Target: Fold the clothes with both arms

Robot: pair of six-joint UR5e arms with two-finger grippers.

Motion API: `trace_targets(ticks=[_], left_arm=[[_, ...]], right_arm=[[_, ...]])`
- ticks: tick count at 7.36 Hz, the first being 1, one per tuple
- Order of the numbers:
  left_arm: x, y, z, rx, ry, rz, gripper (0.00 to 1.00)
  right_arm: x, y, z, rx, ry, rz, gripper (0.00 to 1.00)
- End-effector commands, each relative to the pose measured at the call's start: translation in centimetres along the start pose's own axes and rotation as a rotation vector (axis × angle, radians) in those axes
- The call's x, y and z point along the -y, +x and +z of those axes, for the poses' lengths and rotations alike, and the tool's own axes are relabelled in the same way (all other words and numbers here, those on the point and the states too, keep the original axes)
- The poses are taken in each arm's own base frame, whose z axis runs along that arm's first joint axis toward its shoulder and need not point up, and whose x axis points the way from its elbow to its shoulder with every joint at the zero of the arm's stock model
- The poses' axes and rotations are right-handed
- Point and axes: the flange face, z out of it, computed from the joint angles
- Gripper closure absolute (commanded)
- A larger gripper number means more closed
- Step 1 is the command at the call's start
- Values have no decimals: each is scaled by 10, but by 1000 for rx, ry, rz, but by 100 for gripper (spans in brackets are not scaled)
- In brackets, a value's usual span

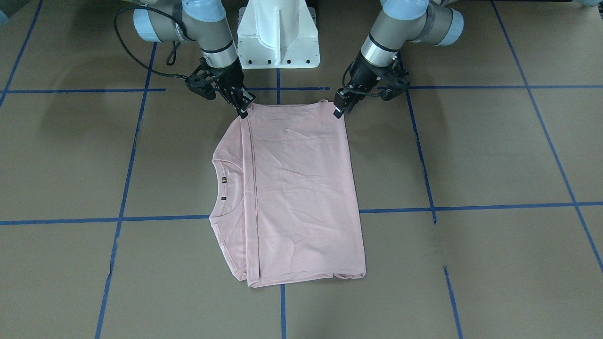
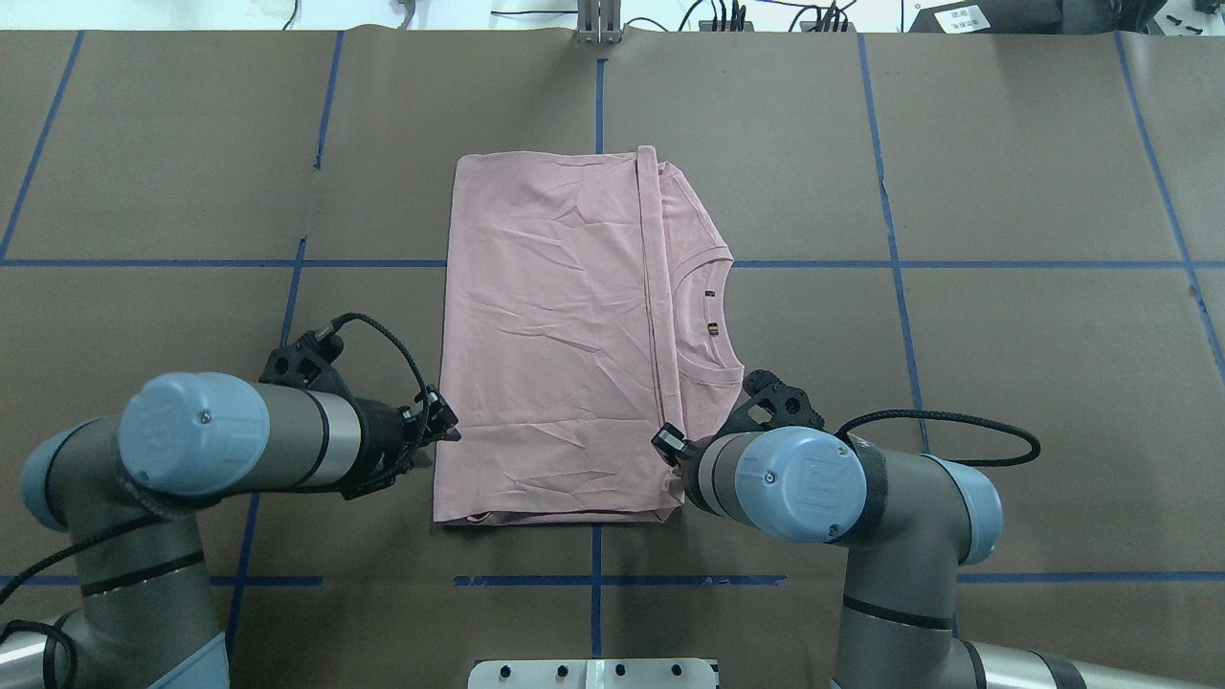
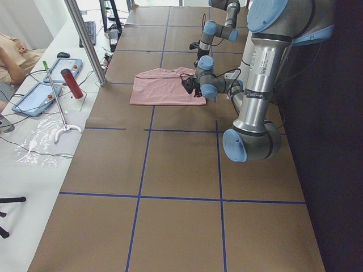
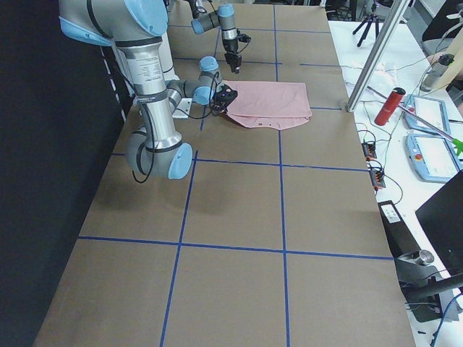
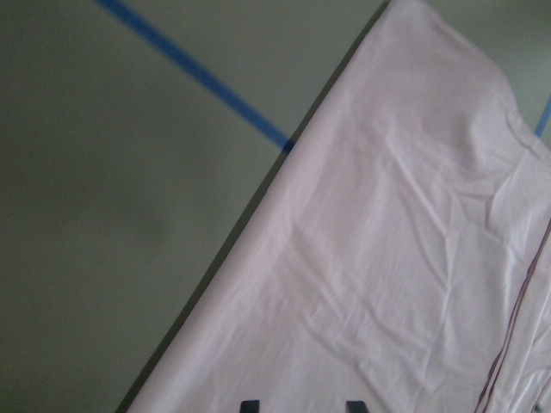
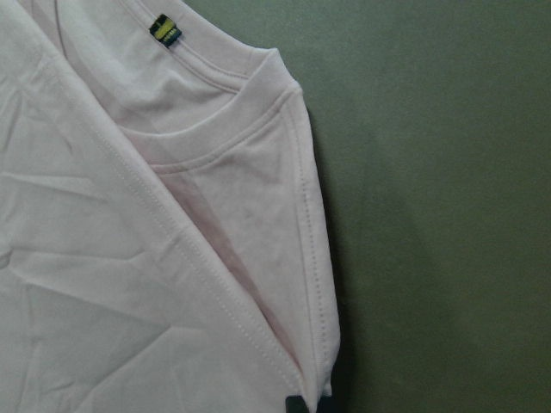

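The folded T-shirt (image 2: 555, 335) is laid flat at the middle of the table (image 2: 1005, 383), plain side up. Its long axis runs from the robot's edge to the far edge, and its collar (image 2: 713, 316) is turned toward the robot's right. The left arm (image 2: 287, 440) is stretched low to the near left corner, where the left gripper (image 1: 339, 110) is seen with tips parted over the cloth. The right arm (image 2: 794, 478) is bent down at the near right corner, where the right gripper (image 1: 244, 109) is clenched on the cloth's edge.
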Motion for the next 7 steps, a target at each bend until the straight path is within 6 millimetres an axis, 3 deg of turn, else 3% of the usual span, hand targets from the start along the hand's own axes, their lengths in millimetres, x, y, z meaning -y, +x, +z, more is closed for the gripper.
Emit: trace_targets(ticks=[1, 7], left_arm=[[-34, -40, 22, 65, -6, -29, 47], [-40, -40, 41, 83, 0, -23, 49]], right_arm=[[-1, -1, -1, 4, 0, 0, 100], [-1, -3, -6, 13, -3, 0, 100]])
